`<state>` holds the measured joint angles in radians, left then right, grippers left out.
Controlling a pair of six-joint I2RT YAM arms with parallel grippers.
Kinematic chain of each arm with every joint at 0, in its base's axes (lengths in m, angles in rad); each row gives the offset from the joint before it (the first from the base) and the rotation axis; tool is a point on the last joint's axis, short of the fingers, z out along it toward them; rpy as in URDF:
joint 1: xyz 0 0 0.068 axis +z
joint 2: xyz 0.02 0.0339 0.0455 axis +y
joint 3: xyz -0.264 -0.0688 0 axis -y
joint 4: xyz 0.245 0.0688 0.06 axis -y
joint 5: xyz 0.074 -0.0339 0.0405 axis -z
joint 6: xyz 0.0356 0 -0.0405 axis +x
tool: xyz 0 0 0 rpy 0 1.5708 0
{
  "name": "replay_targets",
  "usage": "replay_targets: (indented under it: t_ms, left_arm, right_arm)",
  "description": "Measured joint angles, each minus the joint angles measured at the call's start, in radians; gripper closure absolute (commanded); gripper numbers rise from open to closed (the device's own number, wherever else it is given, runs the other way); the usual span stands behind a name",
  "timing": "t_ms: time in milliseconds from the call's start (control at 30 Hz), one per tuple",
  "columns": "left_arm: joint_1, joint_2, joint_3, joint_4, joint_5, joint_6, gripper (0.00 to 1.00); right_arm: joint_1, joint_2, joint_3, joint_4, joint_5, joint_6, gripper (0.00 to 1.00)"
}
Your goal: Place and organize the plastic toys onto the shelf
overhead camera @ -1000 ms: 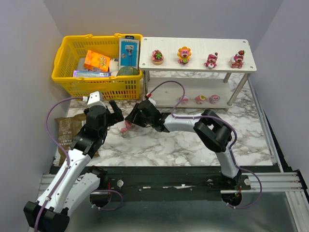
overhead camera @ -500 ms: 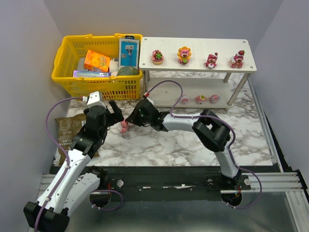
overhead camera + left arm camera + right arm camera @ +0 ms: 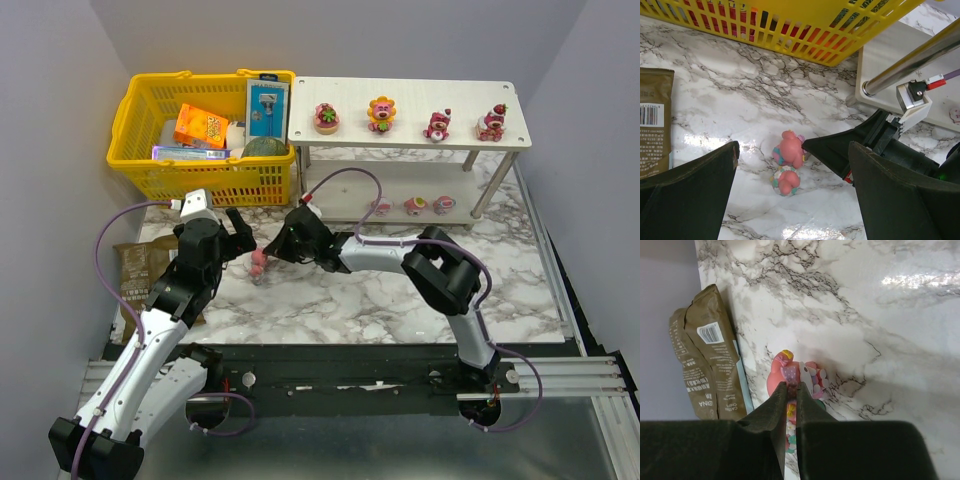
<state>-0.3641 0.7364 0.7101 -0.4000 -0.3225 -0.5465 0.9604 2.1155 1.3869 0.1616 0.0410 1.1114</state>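
Since a second ago the right claw (image 3: 789,386) has been closing, from partly apart down to a thin slit, and edging a little toward the left. Now it is pinching what looks like the top of the pink bear toy (image 3: 776,376), which is sitting on the table (image 3: 350,300) just beside a rounder toy (image 3: 785,182); the left claw (image 3: 238,232) is hanging over both, spread fully wide and holding nothing.

I am judging the toy to be light, hard and glossy, so probably slippery in the jaws; a hold across the body or head looks safer to me than one on an ear or bow, from which it could be popping out.

A brown pouch (image 3: 700,370) is lying near, by the table's left edge. Further out the shelf (image 3: 400,92) is carrying four toys (image 3: 381,113) in a row on its top board and three more toys (image 3: 415,206) on the lower one; the yellow basket (image 3: 140,110) beside it is holding an orange box (image 3: 200,126), a blue carded package (image 3: 267,108) and other goods; I am seeing no toys in it.
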Motion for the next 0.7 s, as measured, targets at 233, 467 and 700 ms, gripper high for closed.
replay_targets:
  t_ms: [233,467,700]
  left_arm:
    - [0.0,0.0,0.0,0.0,0.0,0.0,0.01]
    - [0.0,0.0,0.0,0.0,0.001,0.0,0.01]
    - [0.0,0.0,0.0,0.0,0.001,0.0,0.01]
  right_arm:
    - [0.0,-0.045,-0.048,-0.012,0.039,0.029,0.94]
    - [0.0,-0.111,-0.08,-0.021,0.093,0.043,0.89]
    - [0.0,-0.106,-0.029,-0.088,0.079,0.016,0.48]
